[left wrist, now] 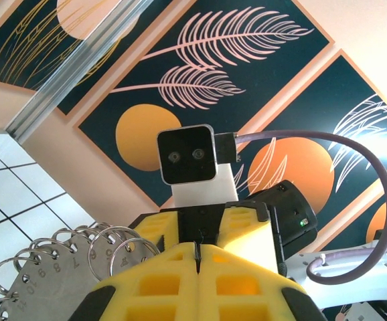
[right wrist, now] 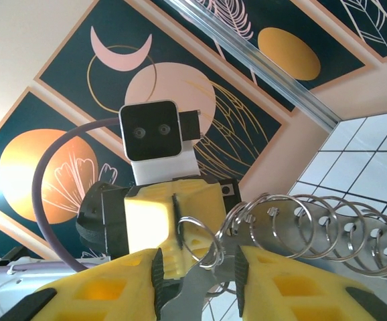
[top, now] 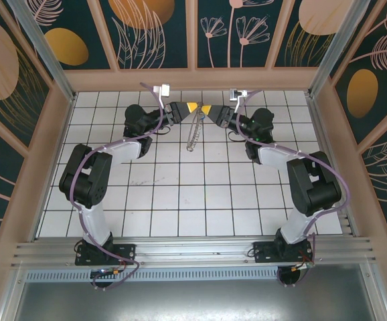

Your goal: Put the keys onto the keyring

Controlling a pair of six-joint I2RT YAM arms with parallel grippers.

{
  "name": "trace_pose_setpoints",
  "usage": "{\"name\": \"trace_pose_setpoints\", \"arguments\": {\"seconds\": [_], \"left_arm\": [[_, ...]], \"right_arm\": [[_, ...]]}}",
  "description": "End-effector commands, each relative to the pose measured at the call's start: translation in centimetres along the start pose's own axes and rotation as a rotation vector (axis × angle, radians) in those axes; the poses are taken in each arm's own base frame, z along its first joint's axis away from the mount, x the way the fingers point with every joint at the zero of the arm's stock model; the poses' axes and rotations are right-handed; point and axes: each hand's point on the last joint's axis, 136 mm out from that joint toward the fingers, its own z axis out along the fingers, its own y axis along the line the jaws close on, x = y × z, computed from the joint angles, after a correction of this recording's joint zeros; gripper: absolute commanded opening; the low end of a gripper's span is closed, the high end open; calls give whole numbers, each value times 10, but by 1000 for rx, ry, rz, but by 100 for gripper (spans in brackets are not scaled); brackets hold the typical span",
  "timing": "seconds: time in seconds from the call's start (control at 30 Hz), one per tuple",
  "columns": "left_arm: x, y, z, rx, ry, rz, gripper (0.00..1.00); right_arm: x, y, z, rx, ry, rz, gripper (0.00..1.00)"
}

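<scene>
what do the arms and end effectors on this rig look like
The left arm and right arm match: black joint housings, white links, a purple-grey cable looping alongside. The left end effector and right end effector have chunky yellow fingers with square pockets; the right one's show black inner pads. Each wrist carries a white camera block with a dark face.

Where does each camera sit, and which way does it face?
Top external: above and behind the bases, looking down at the tiled table; both arms show, left tool meeting right tool.
Left wrist: faces the right arm's camera over its own shut fingers.
Right wrist: faces the left arm's camera; own fingers part open around the keyring.
Shared: both wrist views show the keyring.
</scene>
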Motion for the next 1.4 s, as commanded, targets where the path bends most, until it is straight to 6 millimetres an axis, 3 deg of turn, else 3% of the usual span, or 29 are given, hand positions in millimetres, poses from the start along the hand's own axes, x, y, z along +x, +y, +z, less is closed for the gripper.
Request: {"name": "trace_pose_setpoints", "arguments": {"seconds": [0.0,0.33,0.77,0.93,1.03,1.37], "left_arm": [[-5,-19,0,59,-8,63,0],[-4,-16,1,60,-8,57,0],[-3,-12,1,55,-7,50,0],[-1,-9,1,49,-5,43,0],[-2,-9,1,51,-6,44,0],[0,-11,2,56,1,43,0]], "right_arm": [[-7,16,7,-57,-12,-74,35],[-6,19,16,-76,6,-79,30],[-3,27,16,-101,24,-101,0],[-4,36,15,-118,29,-126,0],[-5,38,15,-116,28,-129,11],[-8,38,19,-122,27,-130,14]]}}
